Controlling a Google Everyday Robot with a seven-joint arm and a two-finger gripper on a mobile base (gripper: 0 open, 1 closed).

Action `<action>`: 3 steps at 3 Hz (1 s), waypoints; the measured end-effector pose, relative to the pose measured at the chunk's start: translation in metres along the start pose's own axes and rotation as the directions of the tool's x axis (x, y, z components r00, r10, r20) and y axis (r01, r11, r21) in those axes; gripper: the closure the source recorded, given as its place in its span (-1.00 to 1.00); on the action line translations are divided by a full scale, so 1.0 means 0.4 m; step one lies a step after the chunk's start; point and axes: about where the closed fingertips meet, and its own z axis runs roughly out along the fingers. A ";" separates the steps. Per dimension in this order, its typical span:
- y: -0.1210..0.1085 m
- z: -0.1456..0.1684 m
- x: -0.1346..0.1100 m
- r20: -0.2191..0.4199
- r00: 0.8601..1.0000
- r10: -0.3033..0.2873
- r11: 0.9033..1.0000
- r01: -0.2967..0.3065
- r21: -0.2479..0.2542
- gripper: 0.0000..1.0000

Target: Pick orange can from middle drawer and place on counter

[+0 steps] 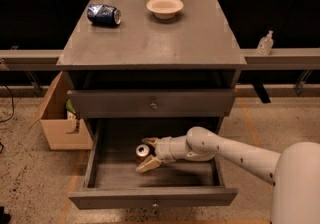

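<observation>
- Camera view: the middle drawer (165, 177) stands pulled out below the counter (150, 43), with the other grey drawer (115, 104) shut above it.
- The orange can (143, 151) stands upright on the drawer floor, left of centre, silver lid up.
- The gripper (145, 155) reaches in from the right, down inside the drawer at the can.
- Jaws are spread wide, one finger behind the can and one in front; I cannot tell whether either touches it.
- On the counter, a dented blue can (104, 14) lies on its side at back left, and a pale bowl (164, 6) sits near back centre, well apart from it.
- A cardboard box (62, 120) sits on the floor to the left of the cabinet.
</observation>
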 end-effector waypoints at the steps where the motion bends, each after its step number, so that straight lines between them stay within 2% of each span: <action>1: 0.013 0.034 0.025 0.017 1.000 0.015 0.999 -0.014 -0.035 0.04; 2: 0.017 0.027 0.027 0.024 0.999 0.027 0.999 -0.027 -0.030 0.49; 3: 0.044 -0.070 -0.024 0.071 0.996 0.044 0.999 -0.042 -0.025 0.95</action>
